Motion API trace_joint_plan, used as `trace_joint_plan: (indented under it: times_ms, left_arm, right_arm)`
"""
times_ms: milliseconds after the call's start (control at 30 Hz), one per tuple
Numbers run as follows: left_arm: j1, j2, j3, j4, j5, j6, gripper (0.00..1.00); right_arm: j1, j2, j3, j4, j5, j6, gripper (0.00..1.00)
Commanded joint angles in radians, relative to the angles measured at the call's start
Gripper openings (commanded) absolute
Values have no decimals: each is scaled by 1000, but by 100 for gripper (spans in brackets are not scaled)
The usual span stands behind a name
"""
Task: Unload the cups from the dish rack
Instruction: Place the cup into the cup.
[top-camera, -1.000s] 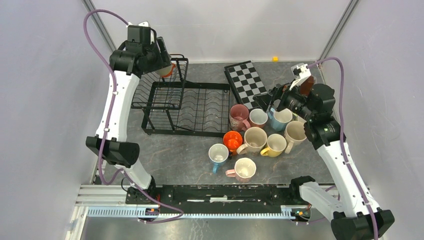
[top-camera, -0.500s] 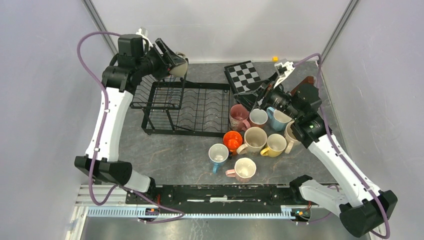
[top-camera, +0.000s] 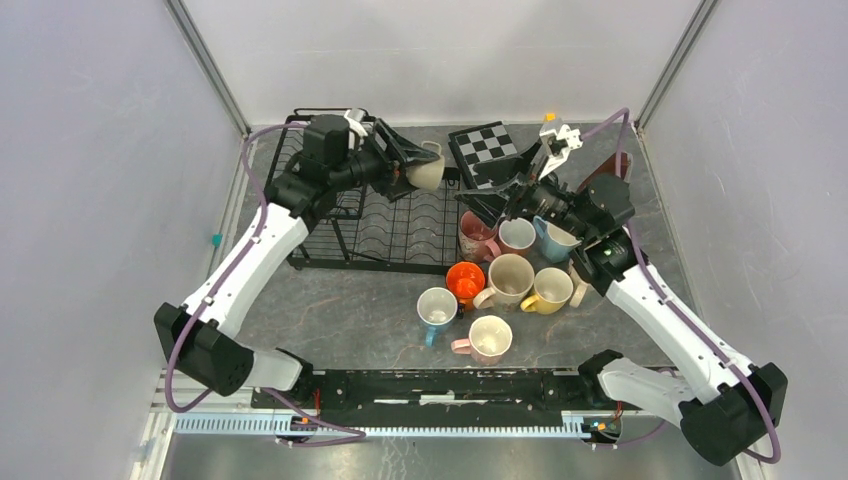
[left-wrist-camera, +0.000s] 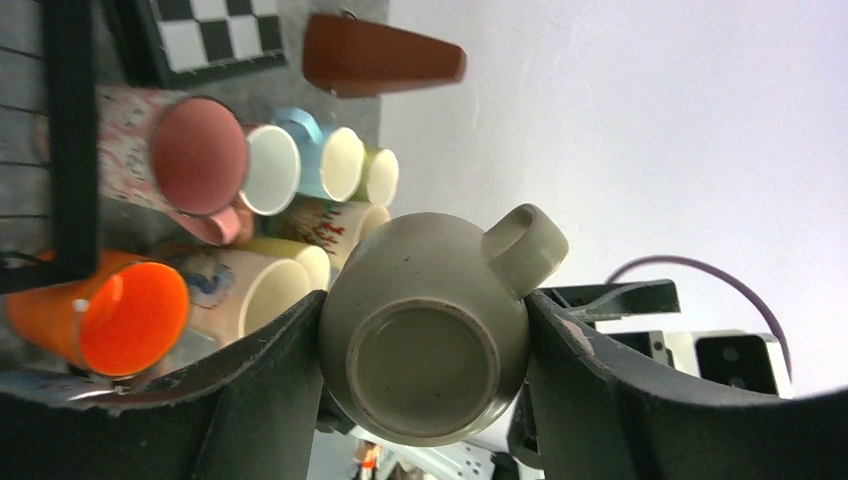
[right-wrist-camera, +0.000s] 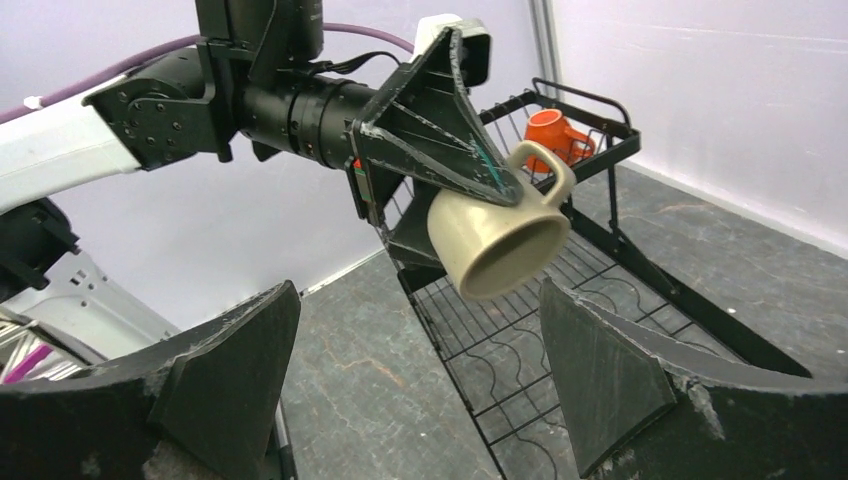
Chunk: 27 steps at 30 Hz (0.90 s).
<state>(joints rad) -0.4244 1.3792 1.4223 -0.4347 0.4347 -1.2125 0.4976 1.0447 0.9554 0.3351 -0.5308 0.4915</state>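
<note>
beige mug (left-wrist-camera: 425, 320) carried rightward over the dish rack (top-camera: 400, 235), left fingers (left-wrist-camera: 260, 385) gripping it, right fingers (right-wrist-camera: 235, 375) wide apart

12 cups (top-camera: 510, 280), 1 dish rack (top-camera: 400, 228), 1 checkerboard (top-camera: 488, 150), 2 arms (top-camera: 250, 262).

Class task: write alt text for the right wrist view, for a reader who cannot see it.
The left hand holds a beige cup tilted in the air above the black wire rack, mouth toward the camera. An orange cup sits in the rack's taller basket behind, and the open right hand frames the bottom edge.
</note>
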Motion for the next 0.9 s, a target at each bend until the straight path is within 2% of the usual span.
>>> trace_joint_plan:
  times_ms: [0,267,533,867]
  left_arm:
    - [-57,-44,-43,254,19,-198,2]
    - [-112,-14,-60,323,10,-254,2]
    - [-126,-15,-83,350,12,-285,2]
    - [-145,-31,-127,404,21,-331,2]
  right_arm:
    - [11,7,-16,77,-49,26,94]
    - [11,30,4,24,-59,31,87]
    - [11,62,43,42,-128,92,78]
    - [11,91,76,59,-126,104,71]
